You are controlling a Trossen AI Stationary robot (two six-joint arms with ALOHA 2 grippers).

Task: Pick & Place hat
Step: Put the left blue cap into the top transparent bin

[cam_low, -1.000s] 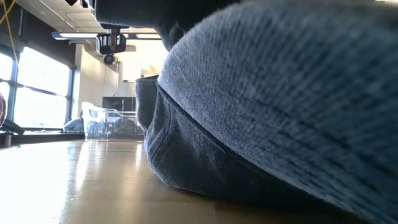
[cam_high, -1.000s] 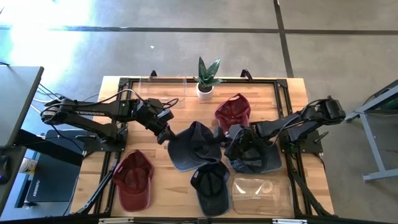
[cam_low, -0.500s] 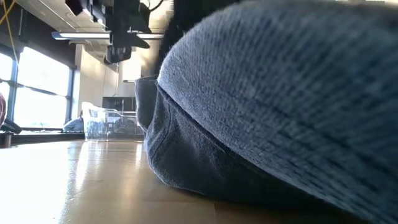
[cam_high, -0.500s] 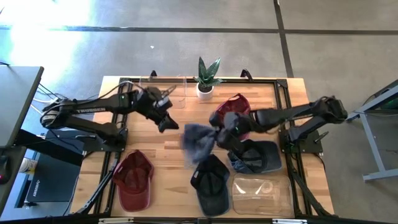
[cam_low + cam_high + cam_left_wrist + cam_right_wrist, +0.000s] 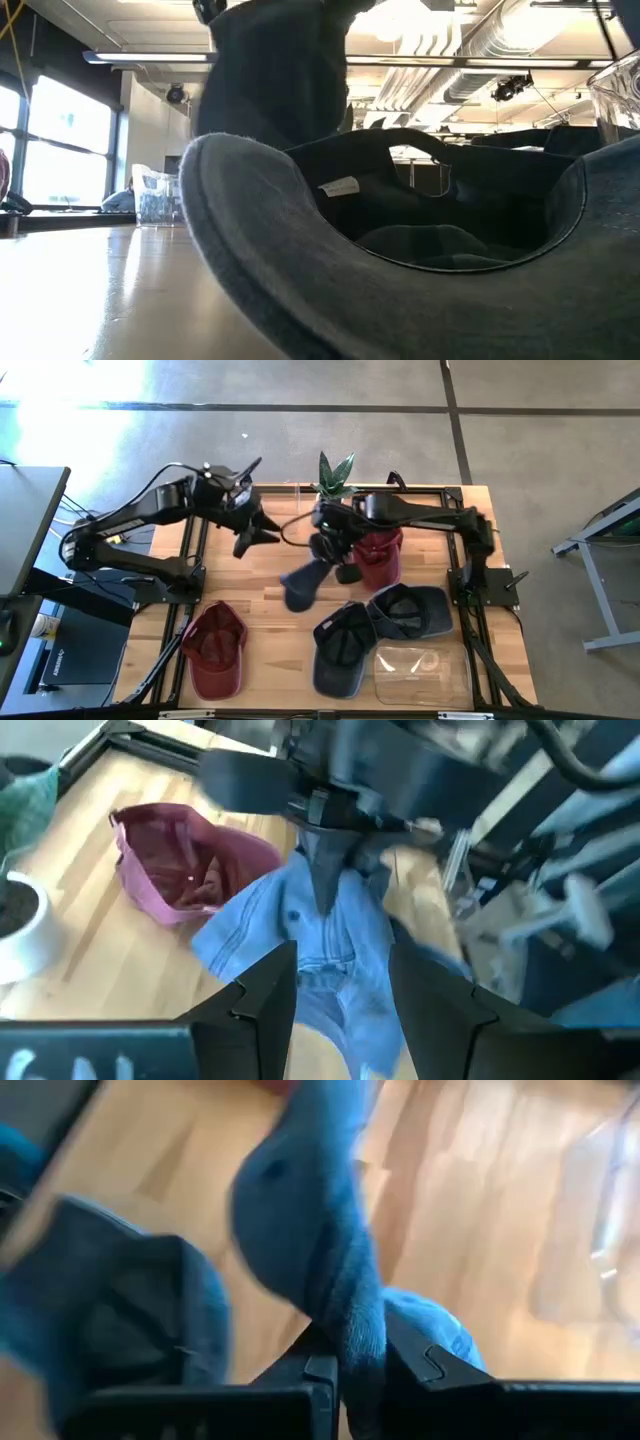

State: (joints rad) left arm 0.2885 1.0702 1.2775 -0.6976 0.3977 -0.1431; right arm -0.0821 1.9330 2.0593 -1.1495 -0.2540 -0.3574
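Note:
A blue-grey hat (image 5: 301, 586) hangs in the air over the middle of the table, with my right gripper (image 5: 328, 553) shut on it. The left wrist view shows it drooping (image 5: 325, 955) below that gripper. My left gripper (image 5: 262, 536) stands open a little to the hat's left, apart from it. A dark red hat (image 5: 378, 556) lies just right of the hanging one. Two dark hats (image 5: 340, 650) (image 5: 405, 610) rest crown down at the near right. Another red hat (image 5: 212, 650) lies at the near left. My right gripper pinches a bunched-up fold of the hat's cloth (image 5: 352, 1320) between its two fingers, coming from above. The hat hangs slack below the fingers. The near dark hat hides its lower end in the low view.
A potted plant (image 5: 333, 478) stands at the far edge, and a clear box (image 5: 268, 505) stands to its left. A second clear box (image 5: 420, 672) sits at the near right. The upturned dark hat (image 5: 400, 250) fills the low view. Bare wood lies at the table's left middle.
My left gripper has let go of the blue-grey hat, opened, and drawn back up toward the far left. My right gripper has shut on the hat and carried it up toward the table's far left. The hat has left the table and hangs bunched below the fingers.

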